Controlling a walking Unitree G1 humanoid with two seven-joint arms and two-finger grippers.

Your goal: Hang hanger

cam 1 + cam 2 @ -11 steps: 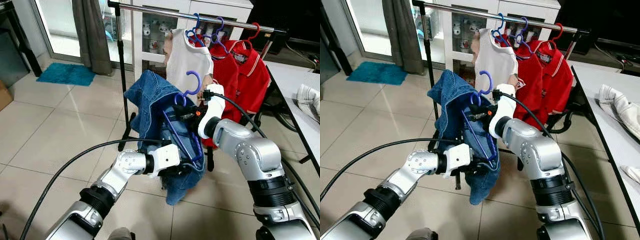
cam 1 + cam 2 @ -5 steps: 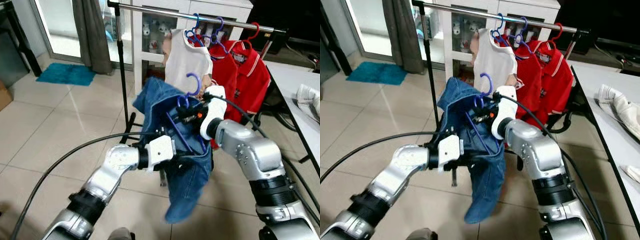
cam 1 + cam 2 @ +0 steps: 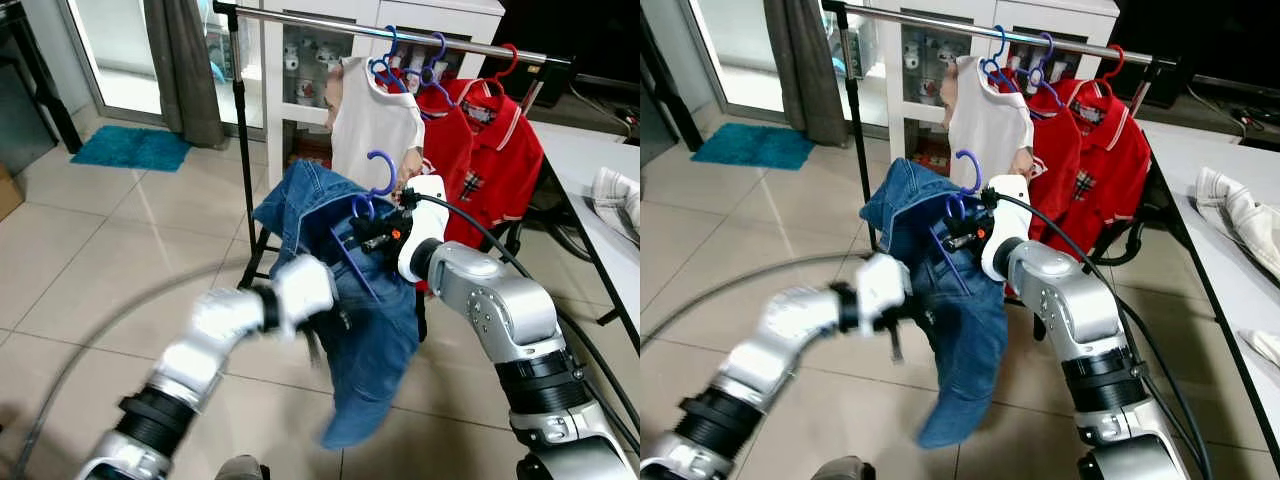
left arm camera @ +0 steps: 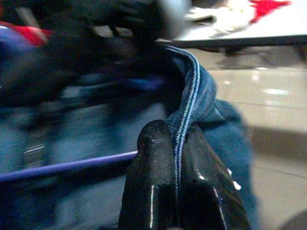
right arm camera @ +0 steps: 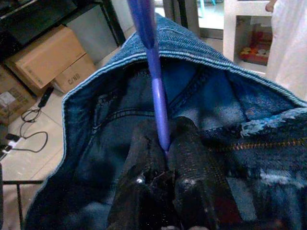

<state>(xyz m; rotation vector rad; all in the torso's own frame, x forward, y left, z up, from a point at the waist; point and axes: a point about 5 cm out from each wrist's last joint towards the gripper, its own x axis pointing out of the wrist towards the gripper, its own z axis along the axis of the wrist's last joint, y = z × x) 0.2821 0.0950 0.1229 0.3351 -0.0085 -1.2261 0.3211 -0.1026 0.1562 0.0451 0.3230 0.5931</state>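
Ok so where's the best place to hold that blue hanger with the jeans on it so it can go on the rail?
Grip the blue hanger on its neck just below the hook, coming from the side, as the right gripper does. That leaves the open hook free above to drop over the rail, while the jeans hang below.

Silver arms [image 3: 497, 309], white wrist housings, black cables, black rubbery jaws.

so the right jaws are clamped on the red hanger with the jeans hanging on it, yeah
Not quite: the hanger is blue, not red. The right wrist view shows the right gripper with its jaws clamped on that blue rod, with the jeans hanging on it.
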